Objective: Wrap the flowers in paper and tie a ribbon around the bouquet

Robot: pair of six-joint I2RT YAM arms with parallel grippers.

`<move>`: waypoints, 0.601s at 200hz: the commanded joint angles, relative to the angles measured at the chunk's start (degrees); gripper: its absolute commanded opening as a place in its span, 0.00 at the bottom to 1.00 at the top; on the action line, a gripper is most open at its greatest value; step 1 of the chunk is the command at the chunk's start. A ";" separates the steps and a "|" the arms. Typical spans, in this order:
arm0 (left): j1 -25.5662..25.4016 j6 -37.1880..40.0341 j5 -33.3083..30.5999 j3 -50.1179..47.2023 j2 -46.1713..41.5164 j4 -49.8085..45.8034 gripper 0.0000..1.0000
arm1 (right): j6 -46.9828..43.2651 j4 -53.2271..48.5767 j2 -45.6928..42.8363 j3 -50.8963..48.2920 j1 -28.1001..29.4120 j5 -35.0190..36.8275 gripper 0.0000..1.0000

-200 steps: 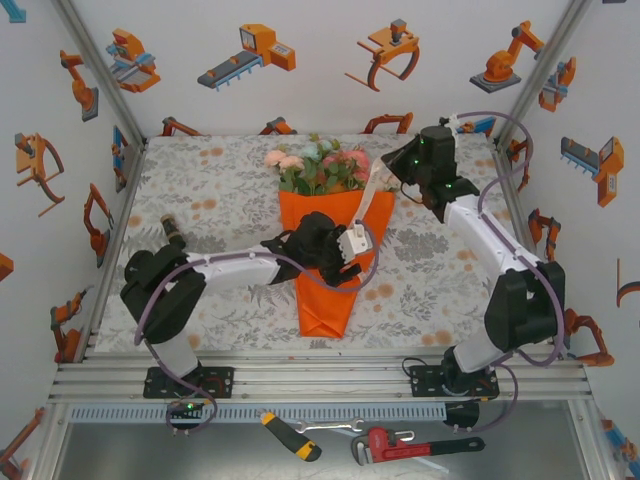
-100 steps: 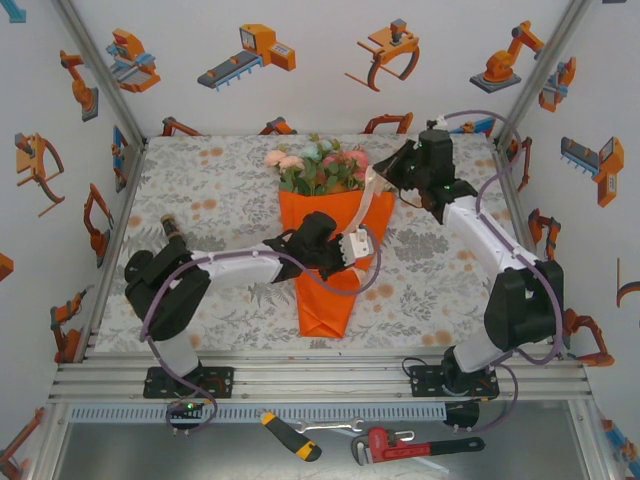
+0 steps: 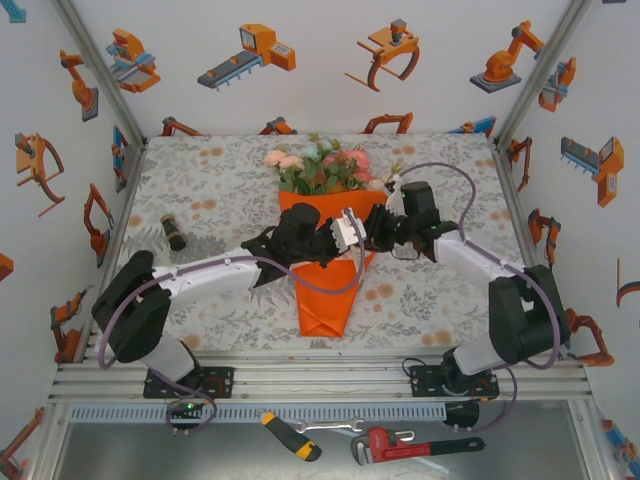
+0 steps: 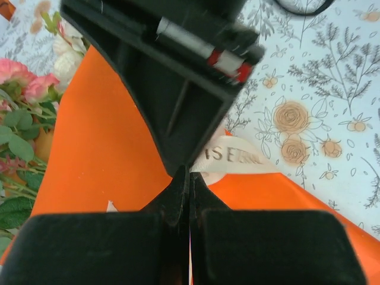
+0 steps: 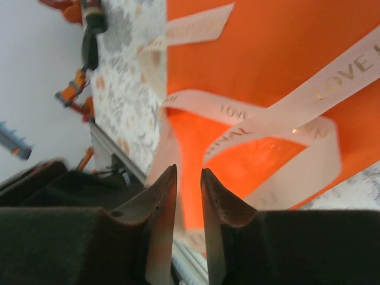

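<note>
The bouquet lies in the middle of the table, its flowers (image 3: 320,165) pointing to the back and the orange paper (image 3: 322,295) tapering toward me. Both grippers meet over the cone's upper half. My left gripper (image 3: 345,232) is shut, and the cream ribbon (image 4: 234,159) comes out right at its closed tips (image 4: 189,175) above the paper (image 4: 101,154). Pink roses (image 4: 24,89) show at the left. The right gripper (image 3: 378,228) faces it closely. Its jaws (image 5: 189,172) stand a little apart, with a blurred strand of ribbon (image 5: 267,124) looping over the paper (image 5: 267,53) beyond them.
A small dark cylinder (image 3: 174,232) lies on the flowered tablecloth at the left. A screwdriver (image 3: 292,437) and a red wrench (image 3: 415,443) rest below the table's near rail (image 3: 320,375). Printed walls close in the back and both sides.
The right arm swung from the back right down to the cone's middle and its jaws parted. The left gripper closed on the ribbon and rose a little.
</note>
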 commanded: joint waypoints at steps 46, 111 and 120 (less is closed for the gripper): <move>0.61 -5.60 -2.69 2.04 3.34 3.40 0.00 | -7.06 -4.03 -10.87 -2.41 -3.10 2.31 0.42; 4.62 -20.76 -3.08 9.18 11.17 1.38 0.00 | -5.32 10.87 -29.14 -21.27 15.61 30.17 0.39; 4.75 -21.23 -2.37 8.99 11.58 1.79 0.00 | -8.06 12.71 -28.18 -21.74 16.00 29.11 0.40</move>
